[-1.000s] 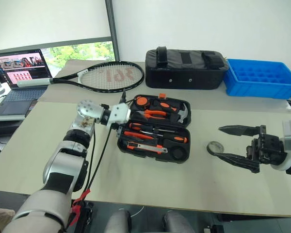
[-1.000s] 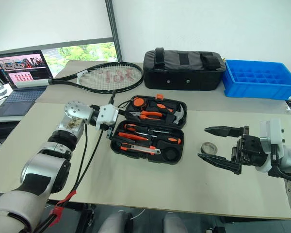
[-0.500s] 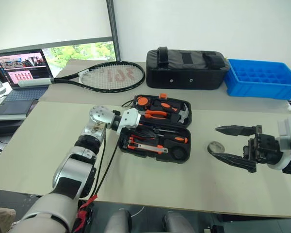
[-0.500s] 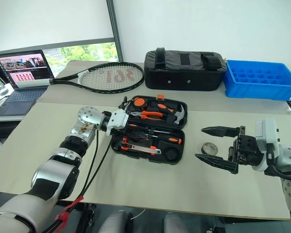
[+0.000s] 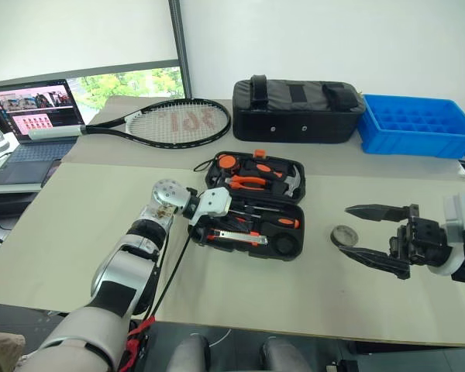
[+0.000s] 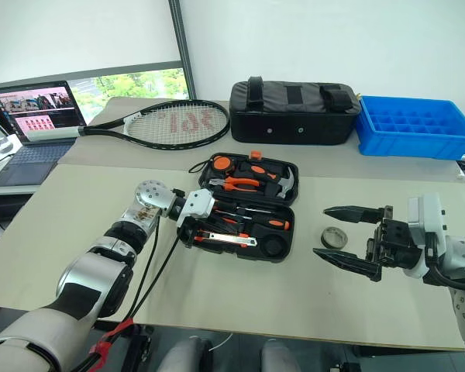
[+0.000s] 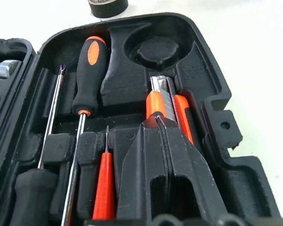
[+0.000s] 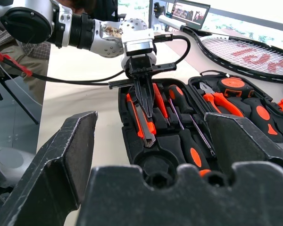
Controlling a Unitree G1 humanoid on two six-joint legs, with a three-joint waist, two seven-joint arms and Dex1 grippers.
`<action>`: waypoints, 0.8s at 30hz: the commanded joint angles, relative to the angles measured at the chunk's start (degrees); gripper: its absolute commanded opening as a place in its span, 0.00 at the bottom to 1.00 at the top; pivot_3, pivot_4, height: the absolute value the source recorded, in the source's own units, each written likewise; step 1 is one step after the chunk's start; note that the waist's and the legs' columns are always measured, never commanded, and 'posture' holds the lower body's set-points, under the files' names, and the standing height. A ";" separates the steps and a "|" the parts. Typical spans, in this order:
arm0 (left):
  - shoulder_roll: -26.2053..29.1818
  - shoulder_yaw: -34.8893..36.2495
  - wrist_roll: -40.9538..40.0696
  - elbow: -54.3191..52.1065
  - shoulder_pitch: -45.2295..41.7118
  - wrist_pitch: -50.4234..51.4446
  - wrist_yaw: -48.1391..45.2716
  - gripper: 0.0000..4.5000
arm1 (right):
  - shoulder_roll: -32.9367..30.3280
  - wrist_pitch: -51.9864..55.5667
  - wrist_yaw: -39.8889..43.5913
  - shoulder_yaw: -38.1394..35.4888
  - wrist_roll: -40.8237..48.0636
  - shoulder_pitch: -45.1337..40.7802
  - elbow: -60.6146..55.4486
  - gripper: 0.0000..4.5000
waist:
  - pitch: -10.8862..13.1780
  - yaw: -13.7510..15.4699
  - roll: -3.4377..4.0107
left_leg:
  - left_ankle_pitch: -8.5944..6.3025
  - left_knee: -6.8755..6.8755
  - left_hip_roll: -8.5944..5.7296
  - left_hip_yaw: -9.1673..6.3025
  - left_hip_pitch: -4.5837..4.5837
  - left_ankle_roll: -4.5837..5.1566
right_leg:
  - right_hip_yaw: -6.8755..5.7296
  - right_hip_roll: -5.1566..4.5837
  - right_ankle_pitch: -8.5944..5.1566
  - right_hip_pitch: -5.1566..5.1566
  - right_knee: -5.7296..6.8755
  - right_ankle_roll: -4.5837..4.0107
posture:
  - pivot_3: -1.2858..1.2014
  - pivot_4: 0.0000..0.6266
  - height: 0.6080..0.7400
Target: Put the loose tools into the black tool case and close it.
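beige tabletop (image 5: 54, 232) carrying, toward its far edge, a black tennis racket (image 5: 170, 122) with red lettering on the strings, too small to read, a black fabric bag (image 5: 298, 109) and, at the far right corner, a blue plastic tray (image 5: 418, 124); an open laptop (image 5: 32, 116) sits off the left edge. the black tool case (image 5: 252, 203) lies open mid-table, lid toward the far edge. left gripper (image 7: 162, 127) is inside the near half of the case, fingers pressed together, tips on the orange-black utility knife (image 7: 167, 101) in its slot; whether it grips the knife cannot be told. the left wrist view shows two screwdrivers (image 7: 87, 80) and a small all-orange screwdriver (image 7: 104, 188) seated beside it. right gripper (image 5: 368, 230) hovers near the right edge, jaws wide apart, empty. small grey tape roll (image 5: 343, 235) lies loose on the table between case and right gripper.
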 commanded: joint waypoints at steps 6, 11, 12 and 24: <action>1.16 -5.63 9.14 3.23 1.07 -7.91 7.30 0.01 | -1.21 -1.05 -0.39 -1.73 -2.53 1.43 -1.06 0.94 | -0.08 -0.08 0.08 | 0.01 0.08 -0.01 -0.01 0.20 0.00 | 0.02 0.00 -0.15 0.20 0.04 0.33 | 0.52 0.24 0.76; 1.06 -7.00 10.93 3.43 2.83 -11.70 10.71 0.01 | -1.37 -1.76 -1.30 -0.17 -6.19 1.24 0.21 0.94 | -0.34 -0.01 0.22 | 0.01 0.08 -0.02 -0.02 0.22 0.01 | 0.03 -0.01 -0.15 0.24 0.04 0.34 | 0.52 0.24 0.76; 0.91 -6.63 10.56 3.44 2.83 -11.71 11.25 0.01 | -1.43 -1.78 -1.31 0.16 -6.73 0.97 0.57 0.94 | -0.34 -0.02 0.21 | 0.01 0.08 -0.02 -0.02 0.26 0.01 | 0.03 -0.01 -0.15 0.29 0.04 0.34 | 0.52 0.24 0.76; 2.94 6.49 -8.33 -9.15 -2.59 10.17 -0.46 0.15 | -6.65 -2.66 -8.09 14.41 -28.27 -7.10 12.19 0.94 | -0.30 -0.30 0.35 | 0.06 0.13 -0.03 -0.03 -0.19 0.07 | 0.02 0.04 -0.04 -0.20 0.12 0.22 | 0.52 0.24 0.76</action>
